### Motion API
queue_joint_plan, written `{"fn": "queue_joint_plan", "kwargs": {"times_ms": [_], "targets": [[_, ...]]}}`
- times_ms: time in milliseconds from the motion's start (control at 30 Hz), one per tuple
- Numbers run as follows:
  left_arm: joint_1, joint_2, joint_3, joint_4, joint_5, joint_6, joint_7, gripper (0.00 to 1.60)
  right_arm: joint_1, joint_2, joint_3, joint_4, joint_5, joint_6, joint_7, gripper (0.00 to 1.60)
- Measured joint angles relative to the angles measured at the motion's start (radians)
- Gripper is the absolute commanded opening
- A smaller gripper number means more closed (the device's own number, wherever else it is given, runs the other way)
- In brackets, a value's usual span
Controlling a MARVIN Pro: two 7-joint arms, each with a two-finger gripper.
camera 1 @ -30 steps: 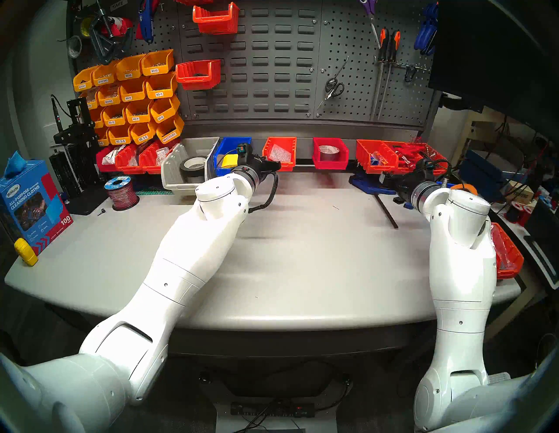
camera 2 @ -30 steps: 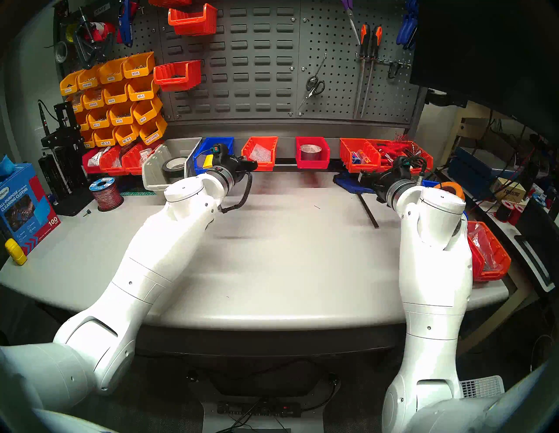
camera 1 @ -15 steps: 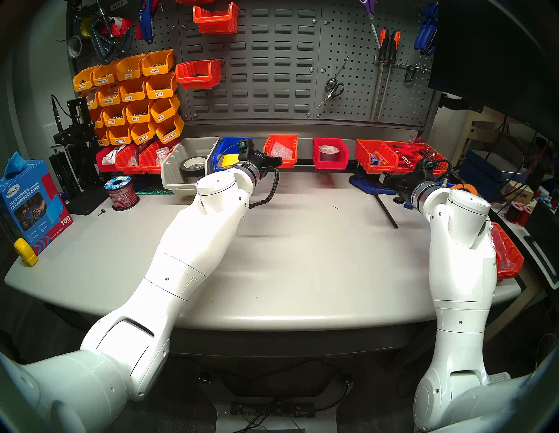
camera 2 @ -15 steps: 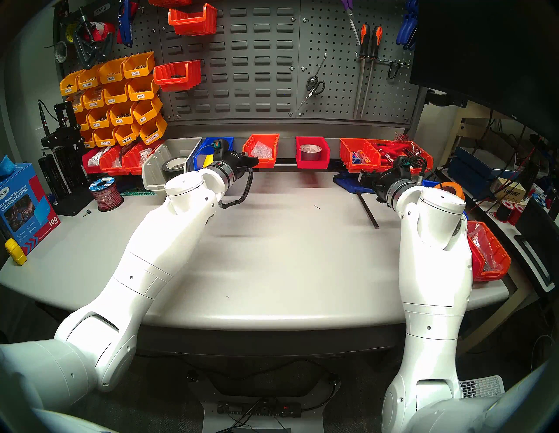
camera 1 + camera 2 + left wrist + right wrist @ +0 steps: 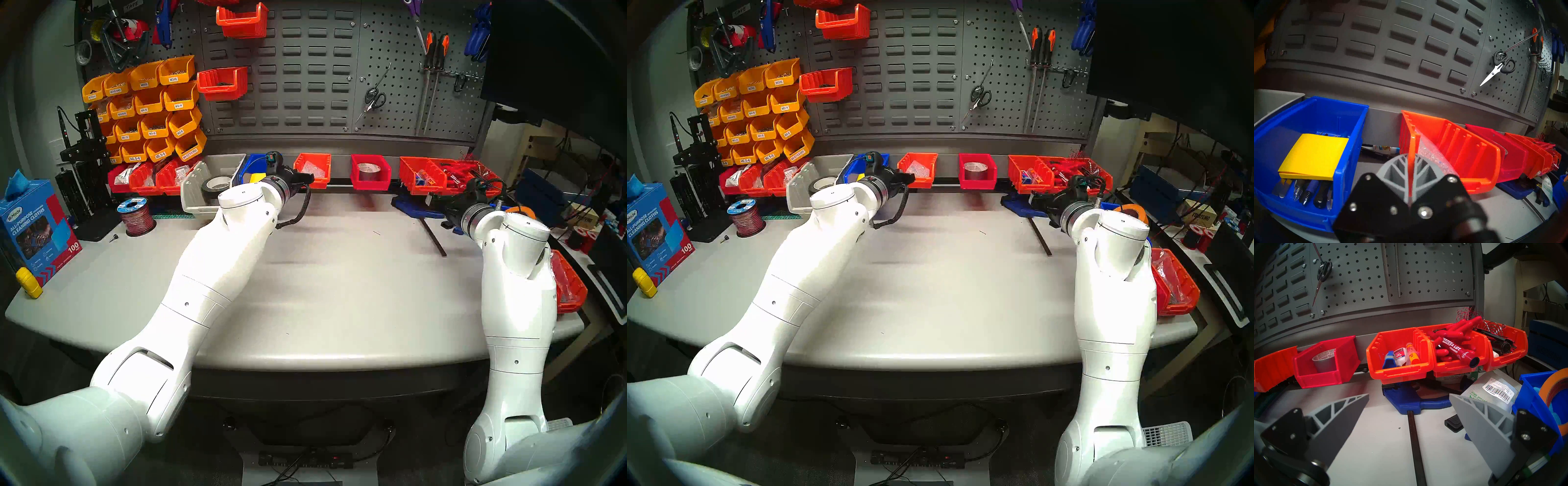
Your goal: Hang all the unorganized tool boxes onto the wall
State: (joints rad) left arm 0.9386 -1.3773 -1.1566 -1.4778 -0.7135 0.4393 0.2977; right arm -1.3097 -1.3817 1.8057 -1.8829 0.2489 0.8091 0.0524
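My left gripper (image 5: 305, 178) is shut on the left side wall of the orange-red ribbed bin (image 5: 314, 168) with clear bags. It holds the bin off the table, its back at the light grey rail (image 5: 342, 159) below the dark louvred wall (image 5: 305, 68). In the left wrist view the fingers (image 5: 1398, 171) pinch the bin's wall (image 5: 1466, 152). The red bin with the silver tape roll (image 5: 369, 171) sits at the rail to the right. The pale grey bin with the black tape roll (image 5: 203, 190) lies tilted on the table at the left. My right gripper (image 5: 1408, 395) is open and empty.
A blue bin (image 5: 1313, 144) with a yellow pad stands just left of the held bin. Three orange bins (image 5: 1449, 353) hang at the rail on the right, above a blue clamp (image 5: 1407, 402). Two orange bins (image 5: 222, 83) and yellow bins (image 5: 146, 108) hang on the wall.
My left gripper has barely moved the orange-red bin. The right arm has not moved.
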Motion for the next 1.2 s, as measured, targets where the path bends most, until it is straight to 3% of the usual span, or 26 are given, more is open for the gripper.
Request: {"fn": "queue_joint_plan", "kwargs": {"times_ms": [1200], "targets": [[-0.030, -0.039, -0.010, 0.023, -0.017, 0.056, 0.043, 0.00, 0.001, -0.005, 0.003, 0.000, -0.008, 0.000, 0.005, 1.60]]}}
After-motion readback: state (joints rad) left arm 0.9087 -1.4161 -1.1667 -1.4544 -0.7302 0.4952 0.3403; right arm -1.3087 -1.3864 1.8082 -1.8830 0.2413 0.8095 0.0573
